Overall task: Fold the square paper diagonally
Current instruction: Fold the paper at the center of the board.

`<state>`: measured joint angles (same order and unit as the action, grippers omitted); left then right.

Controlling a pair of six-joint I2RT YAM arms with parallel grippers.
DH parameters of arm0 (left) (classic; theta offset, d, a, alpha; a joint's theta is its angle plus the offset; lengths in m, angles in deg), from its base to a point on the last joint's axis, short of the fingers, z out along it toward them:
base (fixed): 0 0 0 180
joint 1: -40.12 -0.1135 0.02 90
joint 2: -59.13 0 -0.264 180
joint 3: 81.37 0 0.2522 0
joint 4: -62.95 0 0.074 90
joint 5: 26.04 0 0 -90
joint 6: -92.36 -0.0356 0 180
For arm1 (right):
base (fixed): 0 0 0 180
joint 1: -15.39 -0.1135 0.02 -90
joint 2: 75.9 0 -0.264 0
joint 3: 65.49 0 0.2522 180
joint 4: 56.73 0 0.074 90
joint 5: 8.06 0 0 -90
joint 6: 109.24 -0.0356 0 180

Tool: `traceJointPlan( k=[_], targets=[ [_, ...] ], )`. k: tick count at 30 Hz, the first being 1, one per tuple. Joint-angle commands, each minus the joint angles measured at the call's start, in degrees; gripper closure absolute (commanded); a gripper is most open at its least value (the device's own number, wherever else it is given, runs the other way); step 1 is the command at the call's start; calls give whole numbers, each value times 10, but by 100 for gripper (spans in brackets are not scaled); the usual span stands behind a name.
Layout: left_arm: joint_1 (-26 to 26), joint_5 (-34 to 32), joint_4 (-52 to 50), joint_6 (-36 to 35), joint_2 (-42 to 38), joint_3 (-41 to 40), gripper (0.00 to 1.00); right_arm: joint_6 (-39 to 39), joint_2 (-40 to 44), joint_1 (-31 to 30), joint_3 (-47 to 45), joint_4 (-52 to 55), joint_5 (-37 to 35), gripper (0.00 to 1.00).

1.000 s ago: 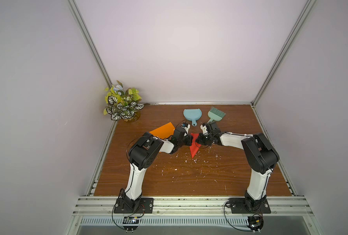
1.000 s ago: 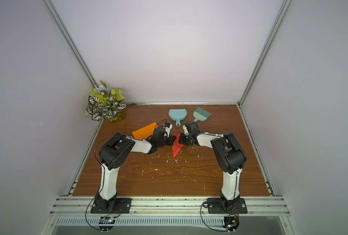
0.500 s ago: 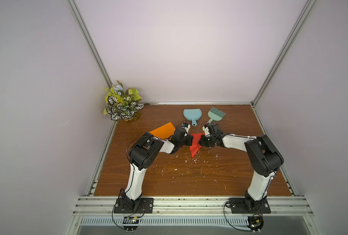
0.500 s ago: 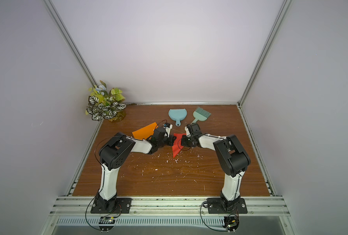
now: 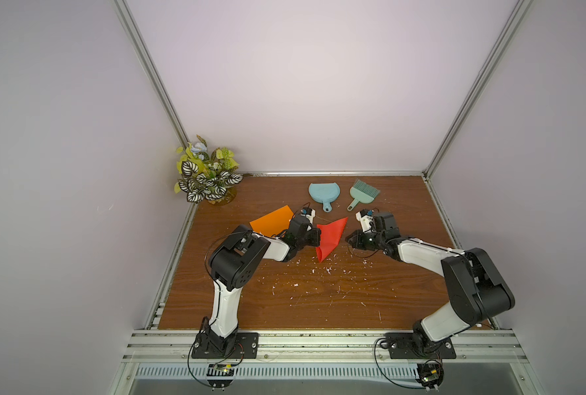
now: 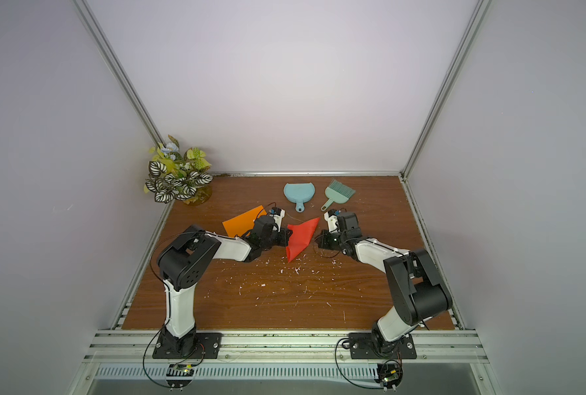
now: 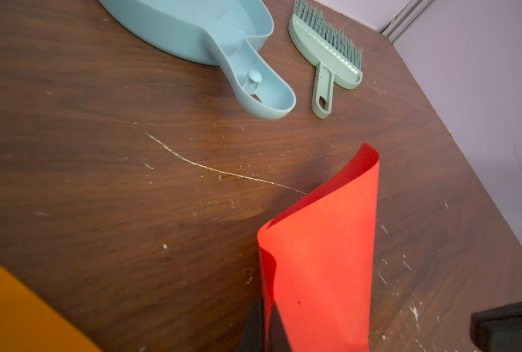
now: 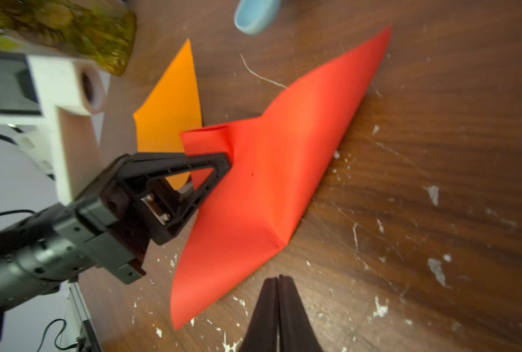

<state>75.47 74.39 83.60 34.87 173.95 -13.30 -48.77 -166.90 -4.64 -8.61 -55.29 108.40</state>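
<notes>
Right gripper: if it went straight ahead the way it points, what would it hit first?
Probably the red paper: in the right wrist view the right gripper, jaws shut, aims at its near edge, not yet touching it.

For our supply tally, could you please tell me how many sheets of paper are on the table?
2. The red paper, folded, sits mid-table with its corner pinched in the left gripper. The orange paper lies flat beside it, partly hidden by the left arm. None else shows.
</notes>
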Motion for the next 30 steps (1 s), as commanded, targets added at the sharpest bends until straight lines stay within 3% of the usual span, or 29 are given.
traceJointPlan(
  k=[1, 7, 17, 30],
  targets=[
    [14, -4, 3, 18, -14, -1, 99, -24, -18, -8, -10, -97, 61, 93],
    [19, 0, -8, 14, -2, 13, 99, -50, -60, -29, -8, -135, 28, 94],
    [19, 3, -18, 10, 3, 17, 99, -21, -114, -38, 26, -71, -28, 95],
    [19, 2, -20, 9, 6, 17, 99, 14, -157, -4, 75, -36, -67, 95]
  ],
)
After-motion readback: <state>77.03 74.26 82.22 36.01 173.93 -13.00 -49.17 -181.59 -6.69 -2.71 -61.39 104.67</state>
